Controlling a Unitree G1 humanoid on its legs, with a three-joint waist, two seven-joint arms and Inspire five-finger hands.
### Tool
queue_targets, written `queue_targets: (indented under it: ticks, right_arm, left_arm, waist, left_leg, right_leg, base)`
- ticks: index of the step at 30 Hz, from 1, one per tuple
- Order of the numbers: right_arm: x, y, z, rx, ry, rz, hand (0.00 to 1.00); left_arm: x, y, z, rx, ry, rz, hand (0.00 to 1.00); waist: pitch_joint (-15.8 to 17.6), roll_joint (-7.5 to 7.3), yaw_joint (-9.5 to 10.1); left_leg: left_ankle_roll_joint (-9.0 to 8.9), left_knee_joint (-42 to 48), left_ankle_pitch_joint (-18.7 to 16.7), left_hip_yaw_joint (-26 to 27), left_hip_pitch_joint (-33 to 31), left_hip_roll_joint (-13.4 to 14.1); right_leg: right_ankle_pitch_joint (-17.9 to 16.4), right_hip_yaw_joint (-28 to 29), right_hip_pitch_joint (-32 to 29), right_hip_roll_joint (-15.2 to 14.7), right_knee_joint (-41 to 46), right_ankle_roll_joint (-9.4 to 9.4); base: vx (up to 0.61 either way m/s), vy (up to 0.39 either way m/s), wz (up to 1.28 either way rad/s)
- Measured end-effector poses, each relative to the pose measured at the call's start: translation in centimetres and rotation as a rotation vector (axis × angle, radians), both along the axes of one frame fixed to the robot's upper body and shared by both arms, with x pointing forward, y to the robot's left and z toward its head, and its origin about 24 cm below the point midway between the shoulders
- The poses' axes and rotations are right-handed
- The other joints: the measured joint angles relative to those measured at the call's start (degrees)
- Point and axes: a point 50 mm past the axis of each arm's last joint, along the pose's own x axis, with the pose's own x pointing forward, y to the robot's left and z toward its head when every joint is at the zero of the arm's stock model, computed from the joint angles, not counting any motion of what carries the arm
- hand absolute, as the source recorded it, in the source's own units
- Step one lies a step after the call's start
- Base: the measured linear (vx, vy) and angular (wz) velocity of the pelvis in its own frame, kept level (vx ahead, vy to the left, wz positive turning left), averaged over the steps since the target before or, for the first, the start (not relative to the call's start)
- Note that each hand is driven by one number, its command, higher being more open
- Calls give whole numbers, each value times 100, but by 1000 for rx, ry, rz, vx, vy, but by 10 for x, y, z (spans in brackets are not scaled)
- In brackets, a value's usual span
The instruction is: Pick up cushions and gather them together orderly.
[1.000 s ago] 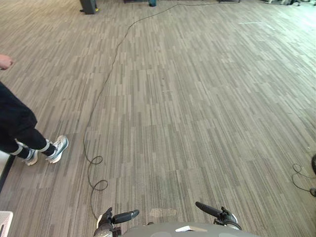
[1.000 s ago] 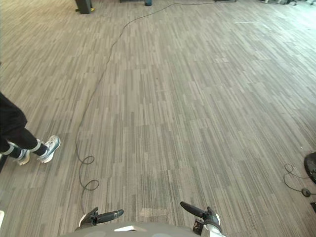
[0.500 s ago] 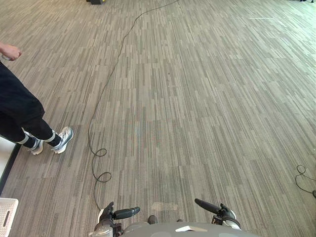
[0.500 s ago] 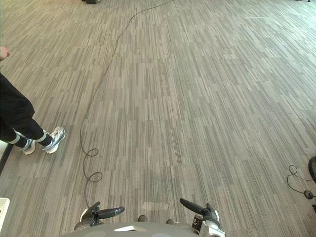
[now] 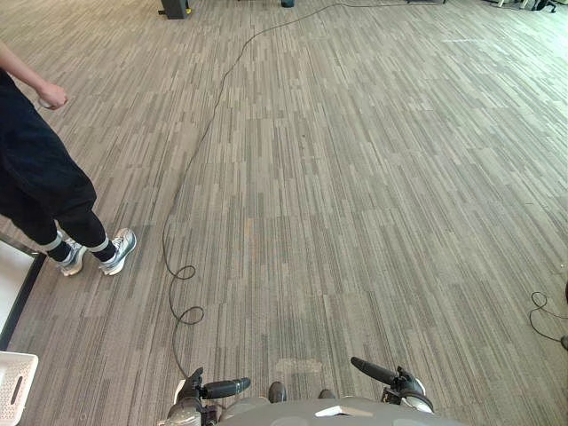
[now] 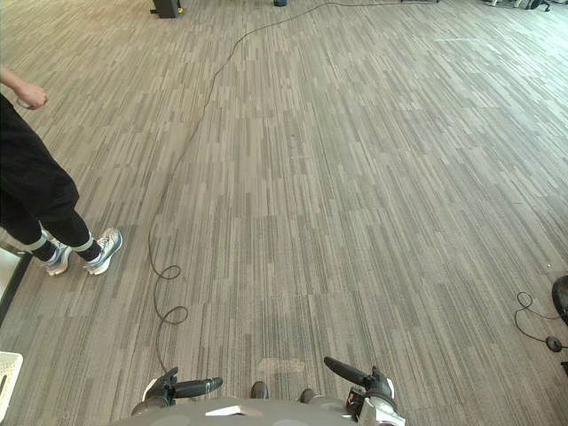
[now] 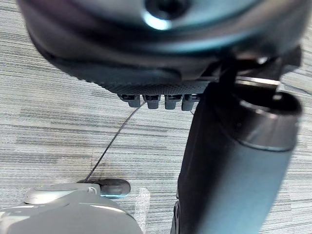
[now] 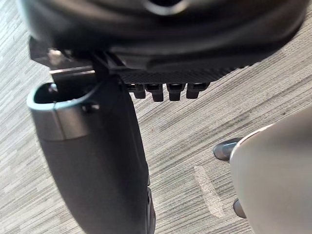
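Step in hand: search. The left hand (image 5: 218,389) and right hand (image 5: 380,374) hung low, fingers straight, holding nothing (no cushions in either). Next move likely required turning across the floor (image 5: 355,177) to locate the cushions.

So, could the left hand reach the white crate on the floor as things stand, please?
Probably not. The left hand hangs open and low in front, while the white crate sits well off to its left. Nothing blocks the way, but a step closer seems needed.
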Motion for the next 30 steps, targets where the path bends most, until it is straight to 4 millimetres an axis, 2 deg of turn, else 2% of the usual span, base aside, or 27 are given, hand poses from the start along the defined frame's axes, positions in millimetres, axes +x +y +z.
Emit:
queue_targets:
  ticks: [3,5,6,7,8,9,10,11,13,15,16,17,18,19,20,21,22,23,24,25,26,27,28,29,30]
  right_arm:
    - [4,3,1,4,-22,-10,100]
    - [7,3,3,5,-42,-45,100]
    - [7,2,3,0,-45,-47,100]
    - [8,0,5,-9,-53,-51,100]
    - [10,0,6,-19,-63,-45,100]
    - [10,0,6,-22,-63,-43,100]
    - [11,0,7,-26,-67,-29,100]
    - [10,0,7,-35,-62,-7,100]
    - [13,-1,7,-42,-64,-8,100]
    - [15,1,8,-44,-66,12,100]
    - [17,2,8,-45,-68,17,100]
    - [18,2,8,-45,-67,18,100]
    - [17,3,8,-41,-63,17,100]
    - [18,10,7,-24,-61,16,100]
    - [22,18,7,2,-77,15,100]
    - [22,23,7,16,-79,9,100]
    - [21,28,6,35,-74,14,100]
    - [20,28,6,41,-75,13,100]
    - [19,26,6,38,-77,-4,100]
    - [18,26,6,38,-76,-10,100]
    - [18,24,6,32,-85,-13,100]
    - [19,22,8,26,-101,-14,100]
    - [20,22,8,24,-107,-14,100]
    - [24,20,11,15,-134,-14,100]
    - [28,18,13,6,-161,-15,100]
  left_arm:
    - [2,1,1,-7,-18,55,100]
    - [8,3,4,-9,-61,110,100]
    - [8,3,4,-11,-69,127,100]
    - [9,3,5,-18,-85,163,100]
    - [16,4,7,-23,-116,199,100]
    - [18,4,8,-23,-127,203,100]
    - [23,4,10,-28,-153,222,100]
    - [25,4,12,-38,-178,256,100]
    - [25,2,11,-54,-186,283,100]
    - [23,4,12,-51,-200,299,100]
    - [24,3,13,-52,-214,308,100]
    - [26,2,14,-52,-227,309,100]
    - [26,2,14,-49,-229,309,100]
    - [30,6,16,-37,-239,304,100]
    - [35,7,17,-29,-254,297,100]
    - [35,9,18,-22,-256,291,100]
    - [36,13,19,-12,-259,283,100]
    - [38,14,20,-8,-256,273,100]
    - [38,13,19,-12,-245,267,100]
    - [39,13,19,-11,-241,256,100]
    - [44,10,19,-11,-241,214,100]
    - [47,7,20,-17,-244,193,100]
    - [49,3,19,-24,-244,185,100]
    - [51,-3,19,-40,-247,180,100]
    - [51,-8,17,-57,-240,178,100]
  waist:
    - [69,-2,4]
    - [235,-31,19]
    - [263,-8,36]
    - [296,48,52]
    - [357,52,50]
    - [364,51,59]
    - [396,28,120]
    - [399,26,238]
    - [415,34,280]
    - [431,-18,325]
    - [429,-12,365]
    - [426,0,432]
    - [405,-38,480]
    - [399,-145,519]
    - [373,-212,547]
    - [329,-263,558]
    - [258,-373,561]
    - [227,-434,599]
    - [219,-450,591]
    - [215,-454,572]
    - [216,-468,559]
    - [219,-468,544]
    - [232,-448,538]
    - [240,-437,480]
    - [250,-405,411]
  left_leg:
    - [-52,170,-102,-21,-249,1]
    - [-186,1491,-861,182,-746,93]
    - [-297,1993,-1084,353,-918,199]
    - [-297,2798,-1272,682,-1250,365]
    - [-322,3854,-1316,813,-1680,512]
    - [-363,4192,-1292,820,-1815,560]
    - [-511,4906,-1290,854,-2156,671]
    - [-463,5223,-1540,920,-2420,888]
    - [-411,4933,-1629,928,-2712,1062]
    - [-487,4408,-1542,962,-3060,1145]
    - [-549,3942,-1316,979,-3201,1182]
    - [-553,3381,-812,1040,-3272,1226]
    - [-509,3395,-465,1144,-3233,1245]
    - [-228,3654,-743,1340,-3204,1156]
    - [-57,3961,-1044,1402,-3225,1168]
    - [20,4154,-1218,1433,-3215,1165]
    - [138,4408,-1453,1525,-3136,1138]
    - [206,4498,-1660,1587,-2932,1092]
    - [205,4377,-1857,1606,-2525,984]
    - [207,4297,-1899,1612,-2367,946]
    - [204,4020,-2001,1611,-1958,873]
    - [171,3829,-2051,1602,-1672,828]
    - [153,3686,-2088,1598,-1474,810]
    - [139,3423,-2175,1585,-1091,800]
    - [66,3141,-2238,1561,-665,847]
  right_leg:
    - [-77,-64,-206,-26,141,-30]
    - [-274,-144,-234,-80,427,-48]
    - [-350,-150,-221,-58,525,-75]
    - [-508,-194,-205,-16,689,-119]
    - [-734,-290,-175,-16,866,-122]
    - [-789,-308,-144,-23,894,-131]
    - [-895,-312,-48,-44,925,-189]
    - [-993,-275,53,-54,935,-217]
    - [-1114,-240,166,-155,924,-201]
    - [-1283,-140,267,-386,871,2]
    - [-1345,-90,336,-497,815,75]
    - [-1456,-1,446,-628,713,202]
    - [-1536,50,504,-734,688,220]
    - [-1506,191,577,-891,713,78]
    - [-1302,311,568,-954,809,107]
    - [-1197,322,622,-1008,842,239]
    - [-1083,337,672,-1121,1017,400]
    - [-992,421,613,-1215,1497,522]
    - [-699,551,310,-1295,2604,713]
    - [-492,631,123,-1308,3125,764]
    - [-121,785,-476,-1288,4572,1012]
    - [-125,760,-930,-1276,5490,1002]
    - [-167,690,-1199,-1265,5921,944]
    - [-322,477,-1652,-1198,6436,682]
    - [-544,143,-2085,-1082,6549,325]
  base:
    - [15,-14,11]
    - [58,-3,12]
    - [63,5,9]
    - [94,0,27]
    - [93,-7,35]
    - [93,-2,32]
    - [122,26,4]
    - [150,40,-2]
    - [269,116,-7]
    - [327,198,-18]
    - [508,353,-37]
    - [558,389,-45]
    - [550,343,-49]
    - [586,333,-43]
    - [580,324,-33]
    - [563,334,-20]
    - [548,323,-18]
    - [652,365,-19]
    - [531,289,-13]
    - [505,252,2]
    - [519,215,11]
    - [491,169,6]
    - [446,82,-4]
    - [286,-1,-9]
    - [354,-43,-7]
